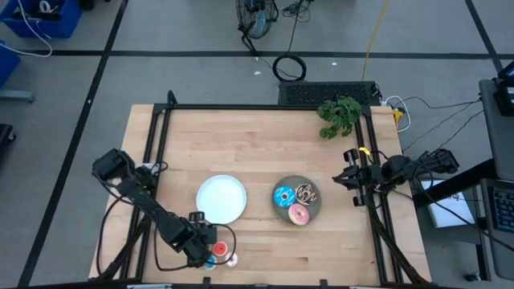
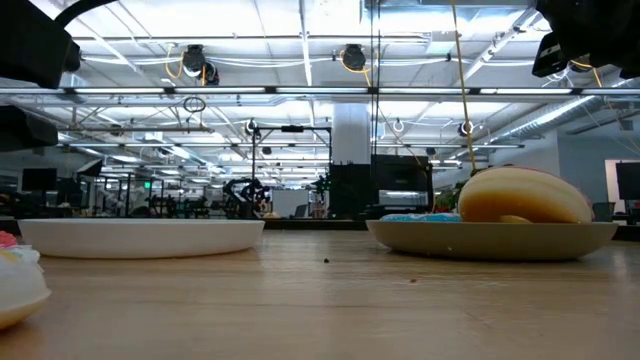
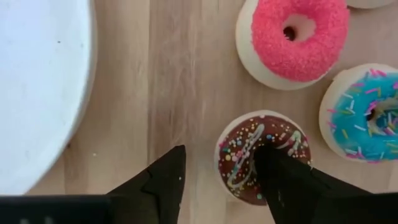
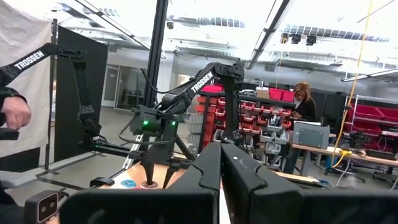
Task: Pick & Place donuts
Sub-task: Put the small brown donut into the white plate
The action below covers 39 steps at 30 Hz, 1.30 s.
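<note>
1. Left tool (image 3: 217, 180): low over the near-left part of the worktop (image 1: 257, 136), just beside the white plate. Fingers spread apart; one finger (image 3: 158, 183) over bare wood, the other at the hole of the small brown donut. Nothing is gripped.
2. Small brown donut (image 3: 249, 149): lies flat on the wood, hole upward, chocolate top with sprinkles and a pale drizzle. A ring, so no long axis.
3. Small red donut (image 3: 298, 37): flat on the wood, hole upward, red sugared top on a cream base; near the brown one, apart from it.
4. Small blue donut (image 3: 367, 115): flat, hole upward, blue icing with sprinkles; beside the red and brown ones. Whether it touches the red one cannot be told.
5. White plate (image 1: 222, 198): round, left of centre on the worktop, just beside the left tool. Holds nothing.
6. Grey plate (image 1: 315, 209): round, right of centre, well apart from the white plate. Holds three larger donuts, the pink one tilted, holes upward.
7. Larger blue donut (image 1: 283, 195): left part of the grey plate.
8. Larger dark sprinkled donut (image 1: 306, 192): far-right part of the grey plate, beside the blue one.
9. Larger pink donut (image 1: 299, 214): near part of the grey plate.
10. Right tool (image 1: 341, 178): raised at the right edge of the worktop, fingers closed together, empty.
11. Green plant sprig (image 1: 339, 115): far-right corner of the worktop.
</note>
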Each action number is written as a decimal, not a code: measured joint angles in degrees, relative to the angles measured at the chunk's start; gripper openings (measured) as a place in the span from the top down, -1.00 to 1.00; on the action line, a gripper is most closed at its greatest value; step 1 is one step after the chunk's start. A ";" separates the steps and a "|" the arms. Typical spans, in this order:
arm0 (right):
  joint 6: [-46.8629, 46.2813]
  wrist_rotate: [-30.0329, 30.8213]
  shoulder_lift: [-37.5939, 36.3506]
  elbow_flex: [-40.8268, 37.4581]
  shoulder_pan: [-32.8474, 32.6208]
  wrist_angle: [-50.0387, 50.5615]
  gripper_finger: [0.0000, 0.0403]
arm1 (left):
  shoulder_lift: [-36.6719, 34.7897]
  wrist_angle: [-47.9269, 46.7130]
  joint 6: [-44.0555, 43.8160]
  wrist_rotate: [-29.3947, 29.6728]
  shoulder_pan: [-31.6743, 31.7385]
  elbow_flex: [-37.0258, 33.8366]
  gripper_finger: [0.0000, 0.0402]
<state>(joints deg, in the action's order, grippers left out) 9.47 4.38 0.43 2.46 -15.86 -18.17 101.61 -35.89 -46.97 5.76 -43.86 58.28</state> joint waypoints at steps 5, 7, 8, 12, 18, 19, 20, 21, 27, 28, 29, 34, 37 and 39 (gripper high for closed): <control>0.00 0.02 0.00 0.00 0.00 0.00 1.00 | 0.52 0.43 0.30 -0.55 0.27 0.00 0.11; 0.00 0.01 0.00 0.00 0.00 0.00 1.00 | 0.52 0.44 -0.12 -1.37 0.32 0.00 0.20; 0.00 0.02 0.00 0.00 0.00 0.00 1.00 | 0.52 0.43 -0.24 -1.97 0.39 0.00 0.27; 0.00 0.02 0.00 0.00 0.00 0.00 1.00 | 0.52 -0.10 -0.59 -6.38 1.13 0.00 0.61; 0.00 0.02 0.00 0.00 0.00 0.00 1.00 | -0.97 -1.40 0.67 -10.35 3.46 -0.02 0.92; 0.00 0.00 0.00 0.00 0.00 0.00 1.00 | -1.67 -1.64 1.32 -10.26 3.89 -0.02 0.90; 0.00 0.02 0.02 0.00 0.00 -0.02 1.00 | -2.53 -2.35 1.99 -10.23 4.27 0.05 0.89; 0.00 0.01 0.02 0.00 0.00 -0.04 1.00 | -3.46 -3.71 2.58 -10.00 4.54 0.45 0.89; 0.36 0.02 0.01 0.00 0.00 -0.37 1.00 | -9.26 -20.99 4.34 -0.78 7.95 6.37 0.96; 0.42 0.02 0.02 0.00 0.00 -0.37 1.00 | -9.90 -23.76 4.46 1.63 9.12 7.49 0.94; 0.39 0.02 0.02 0.00 0.00 -0.39 1.00 | -10.52 -26.02 4.64 3.95 10.30 8.35 0.92; 0.42 0.02 0.02 0.00 0.00 -0.42 1.00 | -11.64 -28.73 10.46 7.83 18.36 8.51 0.95; 0.42 0.02 0.02 0.00 0.00 -0.42 1.00 | -11.35 -27.37 14.66 10.39 23.09 7.68 0.96; 0.42 0.02 0.02 0.00 0.02 -0.39 1.00 | -10.77 -25.45 18.00 11.07 26.15 6.53 0.92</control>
<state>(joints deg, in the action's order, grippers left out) 9.89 4.40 0.45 2.46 -15.84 -18.57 90.83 -61.34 -28.98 16.83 -17.71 64.81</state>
